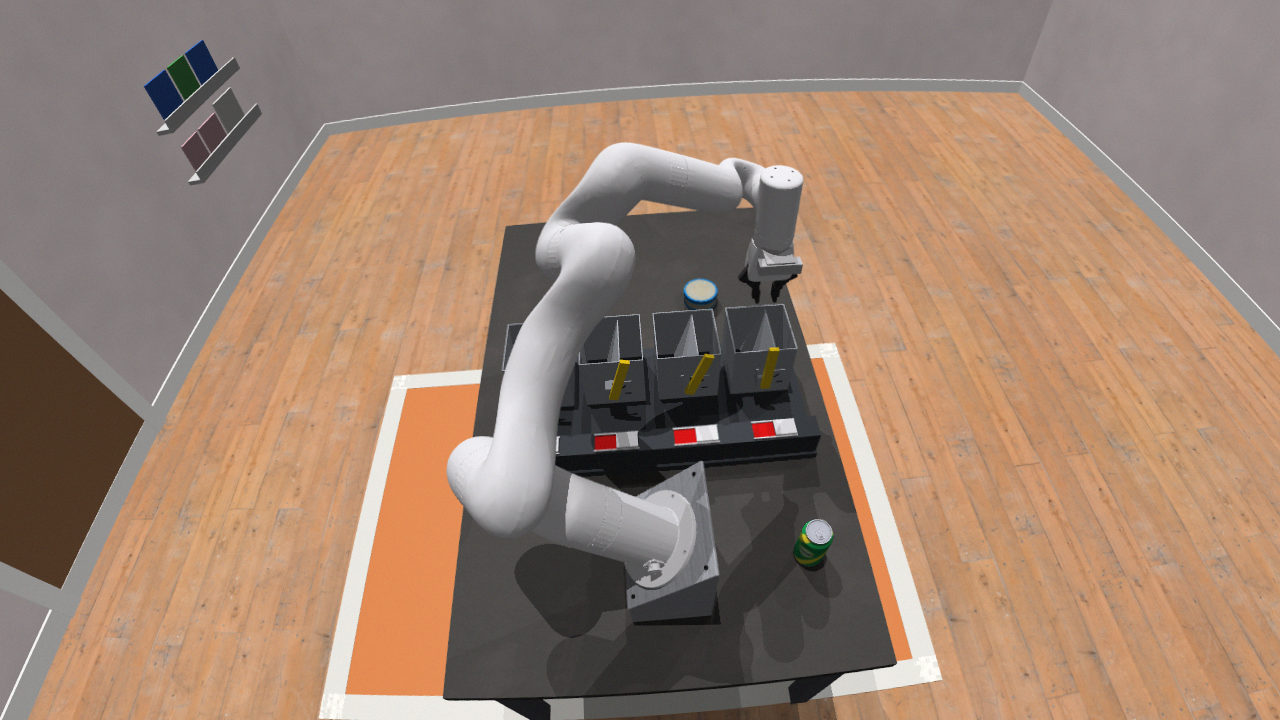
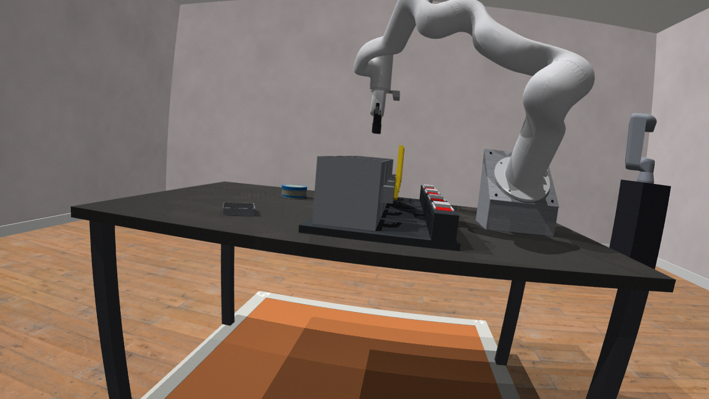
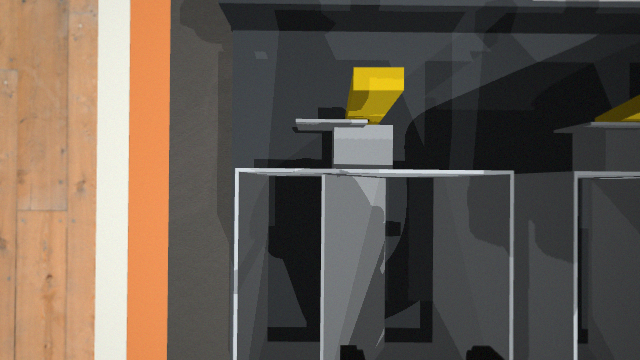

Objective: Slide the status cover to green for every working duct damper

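Note:
Grey box dampers stand in a row on a dark base; the rightmost damper (image 1: 760, 337), the middle one (image 1: 686, 342) and another (image 1: 611, 349) show, and the leftmost is mostly hidden behind my arm. Each has a yellow lever (image 1: 770, 367) at its front. The status sliders (image 1: 763, 428) (image 1: 684, 435) (image 1: 605, 440) show red, with white covers to the right of the red. My gripper (image 1: 769, 288) hangs high above the back of the rightmost damper, partly open and empty; side view (image 2: 376, 126). The wrist view looks down into this damper (image 3: 372, 260) at its lever (image 3: 376, 92).
A blue round tin (image 1: 699, 291) lies behind the dampers, left of my gripper. A green can (image 1: 812, 543) stands near the front right. A small grey tray (image 2: 239, 208) lies at the far end. My arm's base (image 1: 671, 546) sits in front of the sliders.

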`<state>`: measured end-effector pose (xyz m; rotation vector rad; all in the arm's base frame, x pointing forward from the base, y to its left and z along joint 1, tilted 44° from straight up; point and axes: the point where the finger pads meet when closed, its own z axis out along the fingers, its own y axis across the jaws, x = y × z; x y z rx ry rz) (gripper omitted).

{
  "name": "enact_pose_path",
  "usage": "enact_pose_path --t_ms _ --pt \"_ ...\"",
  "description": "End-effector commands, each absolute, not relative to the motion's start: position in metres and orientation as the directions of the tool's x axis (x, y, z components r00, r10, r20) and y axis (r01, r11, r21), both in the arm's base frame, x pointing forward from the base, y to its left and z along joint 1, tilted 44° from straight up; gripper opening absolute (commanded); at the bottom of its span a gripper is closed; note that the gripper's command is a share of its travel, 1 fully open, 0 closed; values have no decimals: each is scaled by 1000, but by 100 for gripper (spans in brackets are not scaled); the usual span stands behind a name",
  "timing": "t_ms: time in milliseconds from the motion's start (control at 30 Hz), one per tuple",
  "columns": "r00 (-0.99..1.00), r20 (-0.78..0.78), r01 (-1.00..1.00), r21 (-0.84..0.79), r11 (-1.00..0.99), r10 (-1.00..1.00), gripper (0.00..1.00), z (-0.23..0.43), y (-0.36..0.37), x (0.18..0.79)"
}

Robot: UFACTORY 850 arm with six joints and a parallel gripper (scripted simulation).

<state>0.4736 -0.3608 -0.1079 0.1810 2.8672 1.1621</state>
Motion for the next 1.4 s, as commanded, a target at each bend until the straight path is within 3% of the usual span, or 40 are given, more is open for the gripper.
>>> enact_pose_path --t_ms 0,1033,1367 --pt "-992 3 92 695 713 125 39 -107 -362 474" --pt "-992 2 91 695 713 125 39 -106 -362 474" --pt "-992 -1 89 697 712 124 39 -46 -307 492"
